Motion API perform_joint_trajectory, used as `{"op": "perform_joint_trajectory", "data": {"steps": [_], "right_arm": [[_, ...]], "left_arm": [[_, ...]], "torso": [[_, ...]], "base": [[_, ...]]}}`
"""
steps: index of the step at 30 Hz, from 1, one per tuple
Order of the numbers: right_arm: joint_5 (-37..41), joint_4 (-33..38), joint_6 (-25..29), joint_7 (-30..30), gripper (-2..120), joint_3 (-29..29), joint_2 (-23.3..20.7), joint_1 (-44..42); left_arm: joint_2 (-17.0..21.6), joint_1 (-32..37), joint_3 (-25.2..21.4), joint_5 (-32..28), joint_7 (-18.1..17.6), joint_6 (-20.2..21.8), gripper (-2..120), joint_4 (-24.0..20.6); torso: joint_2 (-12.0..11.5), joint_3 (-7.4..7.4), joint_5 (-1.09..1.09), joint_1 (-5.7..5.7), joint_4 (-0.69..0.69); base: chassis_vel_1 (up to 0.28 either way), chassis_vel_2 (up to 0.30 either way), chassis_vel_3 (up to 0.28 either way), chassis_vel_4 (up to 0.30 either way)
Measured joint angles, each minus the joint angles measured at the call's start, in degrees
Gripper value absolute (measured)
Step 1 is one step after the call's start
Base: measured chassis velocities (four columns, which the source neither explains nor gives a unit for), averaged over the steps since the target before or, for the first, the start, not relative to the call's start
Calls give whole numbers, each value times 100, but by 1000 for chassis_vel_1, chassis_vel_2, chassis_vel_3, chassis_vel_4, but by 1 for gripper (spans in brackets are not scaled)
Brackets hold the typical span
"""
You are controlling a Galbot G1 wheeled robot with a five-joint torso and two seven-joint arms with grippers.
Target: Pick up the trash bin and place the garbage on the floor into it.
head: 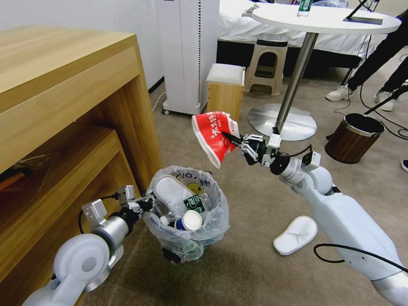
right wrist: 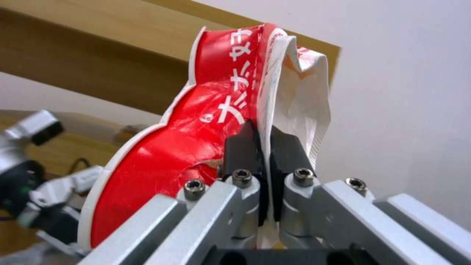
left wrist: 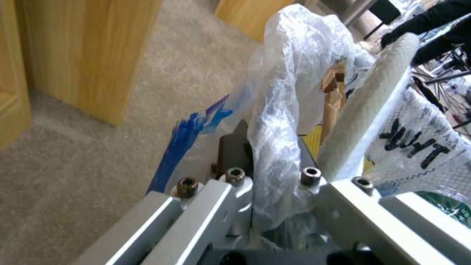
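Observation:
The trash bin (head: 187,236), lined with a crinkly white bag, hangs just above the beige floor (head: 255,204), held at its rim by my left gripper (head: 146,205), which is shut on the bag edge (left wrist: 275,154). Inside lie a white slipper (head: 170,191), a blue-white cup (head: 191,220) and a green-labelled bottle (head: 193,203). My right gripper (head: 229,139) is shut on a crushed red paper cup with white letters, held in the air above and behind the bin; its black fingers (right wrist: 240,147) pinch the cup (right wrist: 196,140). Another white slipper (head: 296,234) lies on the floor under the right arm.
A wooden desk (head: 63,106) stands close on the left. Behind are a small wooden stool (head: 225,91), a white appliance (head: 187,51), a round white table (head: 323,19) on a metal foot (head: 282,121), and a brown wood-grain bin (head: 354,138). A person's legs (head: 374,63) show at the far right.

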Motion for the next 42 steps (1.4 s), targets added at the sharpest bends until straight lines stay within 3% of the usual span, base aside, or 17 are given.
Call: {"op": "perform_joint_trajectory", "data": {"steps": [18,42], "right_arm": [[-379,-24,-56,-634,0,-323,15,-325],[-206,-66,-125,-686,89,-195,-7,-410]], "left_arm": [[-108,-211,108,-51,193,-49,3,84],[-104,-144,47,-72,258,-134,3,-6]], "torso": [[0,0,0,0,0],[0,0,0,0,0]], "base": [[0,0,0,0],[0,0,0,0]]}}
